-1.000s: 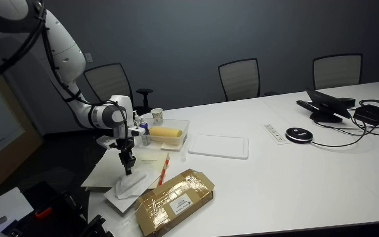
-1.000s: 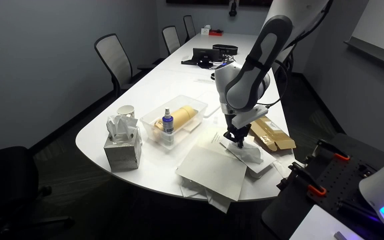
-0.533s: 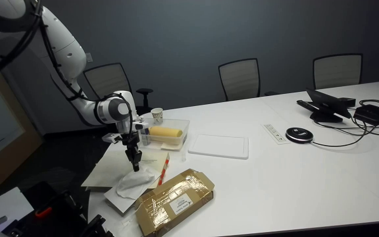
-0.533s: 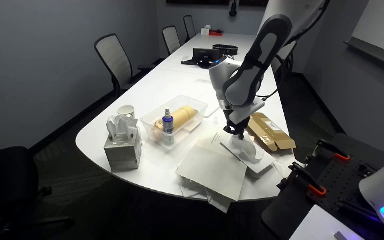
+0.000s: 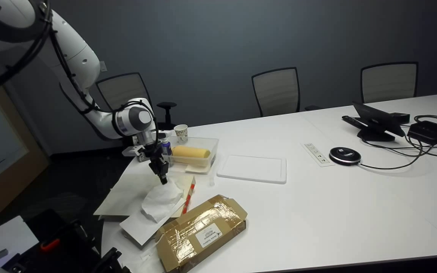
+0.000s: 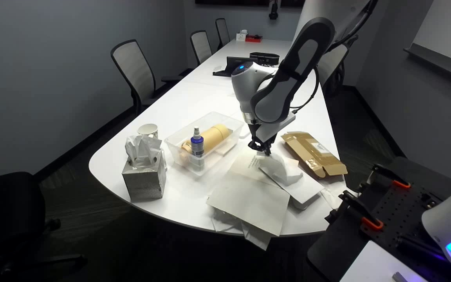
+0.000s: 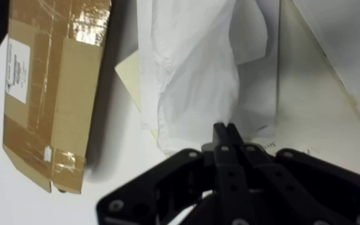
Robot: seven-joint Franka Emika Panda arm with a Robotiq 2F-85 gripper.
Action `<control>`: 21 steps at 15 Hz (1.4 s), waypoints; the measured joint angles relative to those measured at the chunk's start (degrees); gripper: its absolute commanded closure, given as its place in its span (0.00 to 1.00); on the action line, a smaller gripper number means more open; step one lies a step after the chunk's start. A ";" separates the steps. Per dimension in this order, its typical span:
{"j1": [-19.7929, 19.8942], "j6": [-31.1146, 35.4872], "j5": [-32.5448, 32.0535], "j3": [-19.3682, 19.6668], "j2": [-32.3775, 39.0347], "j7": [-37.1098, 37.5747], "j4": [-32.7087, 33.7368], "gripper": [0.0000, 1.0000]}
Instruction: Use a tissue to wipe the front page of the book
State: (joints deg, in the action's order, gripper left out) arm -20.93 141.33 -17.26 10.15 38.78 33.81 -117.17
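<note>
In an exterior view, lower left, the gripper (image 5: pixel 164 182) holds a tissue (image 5: pixel 161 203) over the book (image 5: pixel 139 187) and a white slab (image 5: pixel 139 229) lying partly across it; a drag could, I'd guess, shift the slab. In an exterior view, right of centre, the tissue (image 6: pixel 279 169) droops from the grip, so it may skim rather than wipe. Wrist view, below centre: fingertips (image 7: pixel 220 133) pinched together on just the tissue's edge; a snag could tear it or tug it loose.

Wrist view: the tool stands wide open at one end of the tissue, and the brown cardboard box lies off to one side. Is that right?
Not wide open: the wrist view shows the tool closed, gripping that end of the tissue. The brown cardboard box does lie off to one side.
</note>
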 measured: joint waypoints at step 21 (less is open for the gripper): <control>0.92 1.02 2.71 -22.40 1.41 -41.30 22.51 1.00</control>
State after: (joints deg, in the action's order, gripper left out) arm -20.01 142.35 -14.55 -12.25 40.19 -7.49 -94.66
